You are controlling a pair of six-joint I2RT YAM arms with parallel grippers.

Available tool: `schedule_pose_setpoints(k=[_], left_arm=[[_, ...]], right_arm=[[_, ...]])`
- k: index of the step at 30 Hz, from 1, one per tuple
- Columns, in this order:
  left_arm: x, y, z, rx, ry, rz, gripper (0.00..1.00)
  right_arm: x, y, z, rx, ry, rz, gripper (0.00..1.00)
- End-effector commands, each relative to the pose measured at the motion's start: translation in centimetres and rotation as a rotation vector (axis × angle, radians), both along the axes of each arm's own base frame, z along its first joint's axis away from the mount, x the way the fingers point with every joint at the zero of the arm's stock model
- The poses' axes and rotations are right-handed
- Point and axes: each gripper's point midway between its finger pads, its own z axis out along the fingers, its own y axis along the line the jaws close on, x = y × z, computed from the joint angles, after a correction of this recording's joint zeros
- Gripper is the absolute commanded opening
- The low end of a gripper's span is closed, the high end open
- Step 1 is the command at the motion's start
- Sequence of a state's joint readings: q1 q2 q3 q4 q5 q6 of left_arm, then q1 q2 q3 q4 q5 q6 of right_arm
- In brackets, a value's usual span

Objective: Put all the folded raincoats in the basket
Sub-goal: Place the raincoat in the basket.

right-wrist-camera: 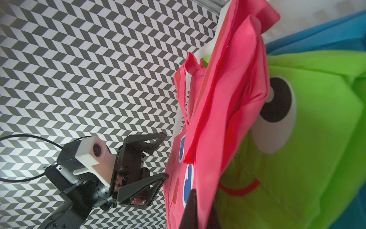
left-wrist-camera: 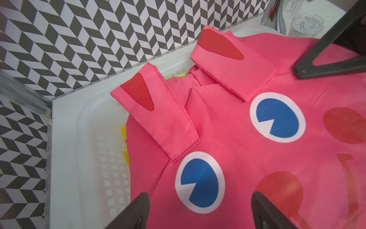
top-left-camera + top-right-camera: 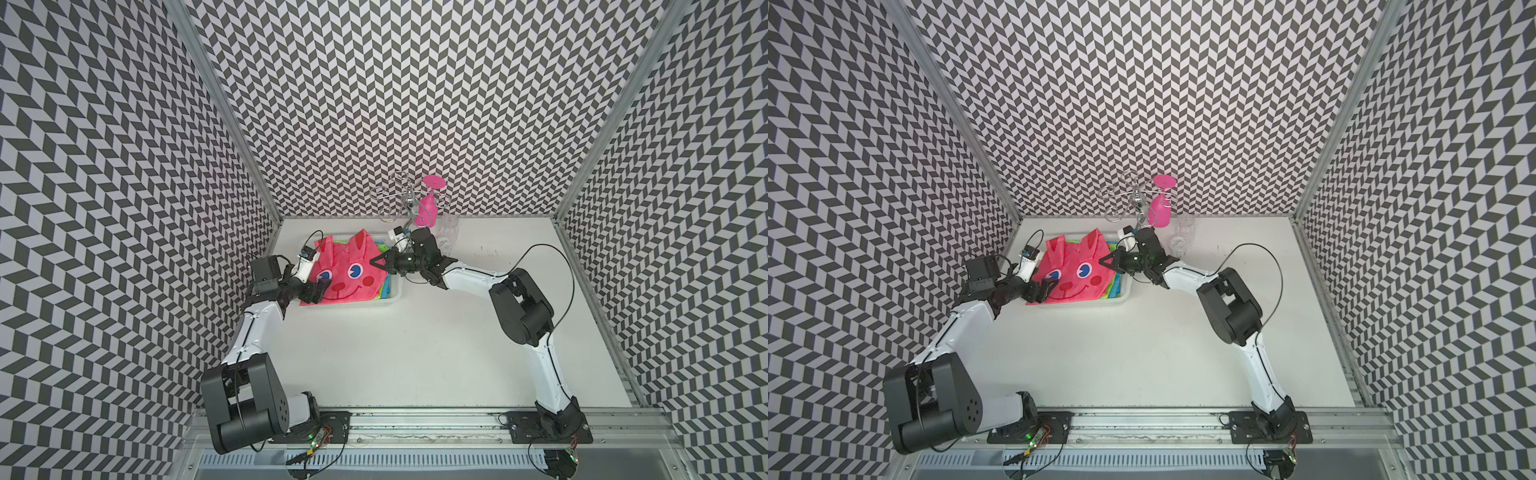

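Pink raincoat [image 3: 349,270], pinched by right tool [image 3: 372,263], overlies basket [image 3: 368,302].

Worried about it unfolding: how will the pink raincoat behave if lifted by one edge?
Likely floppy: the pink raincoat shows thin layers sagging apart. Probably light, being thin cloth. Possibly slippery on the green coat beneath.

Logged colours around the black right gripper [image 3: 372,264].
Found a hot-pink raincoat [image 3: 345,270] at its tips, printed with blue-and-white eyes, red cheeks and a red smile; beneath that, green cloth [image 1: 316,138] and blue cloth [image 1: 326,29]; white basket [image 3: 392,297]; black-and-white chevron walls [image 3: 395,104] behind.
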State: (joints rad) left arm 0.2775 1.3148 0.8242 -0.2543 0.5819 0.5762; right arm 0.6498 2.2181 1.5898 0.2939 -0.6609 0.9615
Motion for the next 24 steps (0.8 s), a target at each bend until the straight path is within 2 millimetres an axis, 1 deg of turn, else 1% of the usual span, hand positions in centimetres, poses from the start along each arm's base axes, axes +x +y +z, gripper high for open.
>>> schedule_pose_setpoints(k=[1,4,6,7,10,13,16,17,20,22,24], left_arm=[[0.0,-0.4,0.7,0.012,-0.033,-0.008,0.84],[0.0,-0.6,0.7,0.014,-0.035,-0.013,0.84],[0.0,-0.8,0.7,0.015,-0.035,-0.018,0.84],[0.0,-1.0,0.7,0.016,-0.035,-0.022,0.84],[0.0,-1.5,-0.2,0.024,-0.017,-0.018,0.84],[0.0,-1.6,-1.5,0.039,0.009,-0.007,0.84],[0.1,-1.3,-2.7,0.044,0.047,0.008,0.84],[0.2,-1.1,-2.9,0.049,0.053,0.018,0.84],[0.3,-0.9,-3.4,0.057,0.065,0.033,0.83],[0.3,-0.8,-3.5,0.058,0.063,0.039,0.83],[0.3,-1.1,-3.8,0.063,0.063,0.039,0.83]], right_arm=[[1.1,-1.2,4.2,0.053,-0.118,-0.066,0.00],[1.3,-1.7,3.8,0.039,-0.114,-0.082,0.00],[1.6,-1.9,3.2,0.024,-0.110,-0.094,0.00],[1.7,-1.9,2.6,0.011,-0.103,-0.102,0.02],[2.1,-2.2,1.3,-0.031,-0.094,-0.134,0.16],[2.3,-2.4,1.1,-0.056,-0.114,-0.170,0.17],[2.2,-2.0,1.1,-0.056,-0.109,-0.155,0.19],[2.1,-1.8,0.9,-0.059,-0.104,-0.148,0.21],[1.9,-1.9,0.1,-0.085,-0.101,-0.150,0.35],[1.6,-2.0,0.1,-0.094,-0.100,-0.143,0.38],[1.1,-2.1,0.5,-0.099,-0.105,-0.128,0.40]])
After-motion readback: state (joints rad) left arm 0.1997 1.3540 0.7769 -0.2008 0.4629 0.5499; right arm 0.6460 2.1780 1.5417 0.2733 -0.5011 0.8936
